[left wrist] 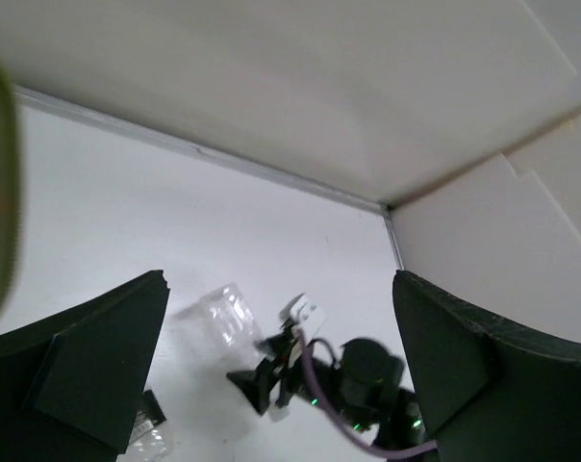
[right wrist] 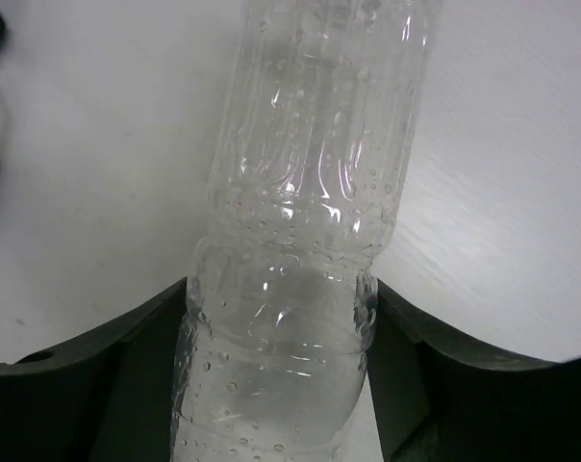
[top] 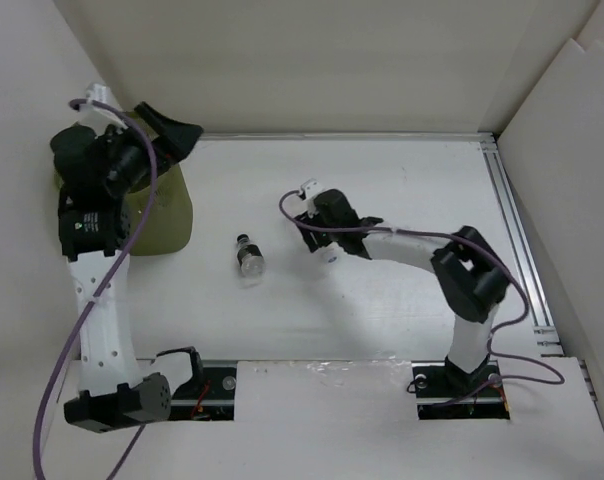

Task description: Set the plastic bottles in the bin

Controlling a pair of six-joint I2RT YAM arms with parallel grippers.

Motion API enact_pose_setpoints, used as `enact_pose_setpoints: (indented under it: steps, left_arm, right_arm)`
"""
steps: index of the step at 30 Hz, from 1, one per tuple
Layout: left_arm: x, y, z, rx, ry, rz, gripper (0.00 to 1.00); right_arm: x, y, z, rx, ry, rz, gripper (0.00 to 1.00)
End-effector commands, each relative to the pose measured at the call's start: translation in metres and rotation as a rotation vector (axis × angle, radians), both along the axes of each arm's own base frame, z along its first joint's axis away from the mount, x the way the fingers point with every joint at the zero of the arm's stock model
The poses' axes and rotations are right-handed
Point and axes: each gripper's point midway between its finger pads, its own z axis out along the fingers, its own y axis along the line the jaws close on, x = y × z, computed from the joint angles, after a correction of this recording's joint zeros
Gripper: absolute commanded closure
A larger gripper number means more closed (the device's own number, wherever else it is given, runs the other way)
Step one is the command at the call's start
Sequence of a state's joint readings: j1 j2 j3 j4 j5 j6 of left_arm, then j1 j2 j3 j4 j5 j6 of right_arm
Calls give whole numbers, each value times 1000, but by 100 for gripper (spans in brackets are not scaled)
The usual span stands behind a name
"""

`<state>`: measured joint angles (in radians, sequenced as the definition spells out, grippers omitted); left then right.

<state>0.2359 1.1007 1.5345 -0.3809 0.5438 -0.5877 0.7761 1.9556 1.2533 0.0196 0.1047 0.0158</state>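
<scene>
1. The bin [top: 172,215] stands far left on the counter [top: 402,180], near the spread left claw [top: 177,130].
2. The right claw [right wrist: 281,298] pinches a clear bottle [right wrist: 310,192]; its thin wall may slip.
3. A dark-capped bottle [top: 250,257] lies between; a low swing could knock it.

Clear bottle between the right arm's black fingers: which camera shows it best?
The right wrist view: the clear bottle fills the picture, its lower part between the right tool's fingers. In the top view the right arm mostly hides it. The left wrist view shows only a small blurry clear shape beside that tool, likely this bottle.
</scene>
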Motion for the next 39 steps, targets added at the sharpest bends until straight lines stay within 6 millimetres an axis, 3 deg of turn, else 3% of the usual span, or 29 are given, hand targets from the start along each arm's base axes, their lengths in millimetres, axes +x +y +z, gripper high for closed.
enact_pose_setpoints:
  steps: [1, 2, 3, 5, 6, 8, 9, 10, 12, 14, 16, 20, 23, 25, 26, 27, 28, 29, 30, 31, 32, 33, 36, 37, 39]
  left_arm:
    - [9, -44, -10, 45, -25, -149, 0]
    - [11, -68, -15, 44, -14, -212, 0]
    - [14, -80, -20, 44, -15, -249, 0]
    - [20, -106, -27, 18, 1, -316, 0]
    - [16, -134, -26, 18, -26, -394, 0]
    - [15, -161, -34, 19, -1, -460, 0]
    - [11, -187, -42, 19, 14, -528, 0]
    - [11, -192, -31, 20, -27, -517, 0]
    - [11, -212, -33, -1, -45, -560, 0]
    - [1, -237, -24, -30, -85, -643, 0]
    - [-12, -260, -15, -43, -101, -697, 0]
    - [-33, -287, 13, -73, -221, -769, 0]
    - [-33, -290, 15, -79, -229, -752, 0]
    - [-29, -290, 16, -80, -229, -742, 0]
    - [-27, -290, 16, -81, -229, -728, 0]
    - [-26, -288, 15, -76, -211, -716, 3]
    - [-21, -289, 9, -63, -199, -702, 11]
    - [-20, -287, 10, -63, -197, -693, 26]
    - [-17, -283, 11, -46, -183, -664, 68]
    - [-8, -276, 13, -36, -180, -595, 84]
    - [-4, -271, 17, -35, -176, -560, 93]
    - [3, -262, 20, -23, -178, -514, 98]
    - [29, -202, 48, -26, -183, -282, 100]
    - [42, -165, 57, -30, -187, -169, 100]
    - [48, -116, 76, -37, -190, -17, 100]
  right_arm:
    - [29, -45, 114, 95, -233, -90, 100]
    - [31, -54, 138, 99, -289, -86, 100]
    - [26, -66, 175, 139, -354, -88, 100]
    - [24, -79, 209, 177, -414, -55, 100]
    - [17, -85, 234, 202, -464, -27, 100]
    - [9, -83, 255, 239, -500, 87, 100]
    - [2, -80, 263, 240, -526, 134, 100]
    - [-8, -81, 285, 272, -581, 164, 100]
    - [-24, -80, 297, 303, -612, 222, 100]
    - [-48, -73, 327, 369, -685, 298, 100]
    - [-59, -67, 333, 408, -701, 359, 100]
    - [-80, -56, 349, 447, -730, 429, 100]
    - [-88, -48, 349, 459, -723, 463, 100]
    - [-100, -46, 362, 490, -768, 491, 100]
    - [-103, -42, 354, 491, -755, 502, 100]
    - [-106, -45, 362, 503, -783, 502, 100]
    - [-113, -45, 370, 519, -805, 513, 100]
    - [-112, -46, 370, 517, -806, 502, 91]
    - [-113, -47, 369, 517, -806, 502, 68]
    - [-112, -48, 369, 515, -807, 491, 36]
    - [-112, -50, 367, 512, -807, 479, 0]
    - [-111, -50, 360, 505, -794, 479, 0]
    - [-92, -62, 326, 438, -735, 419, 0]
    - [-89, -65, 318, 428, -723, 409, 0]
    - [-80, -62, 288, 392, -665, 416, 0]
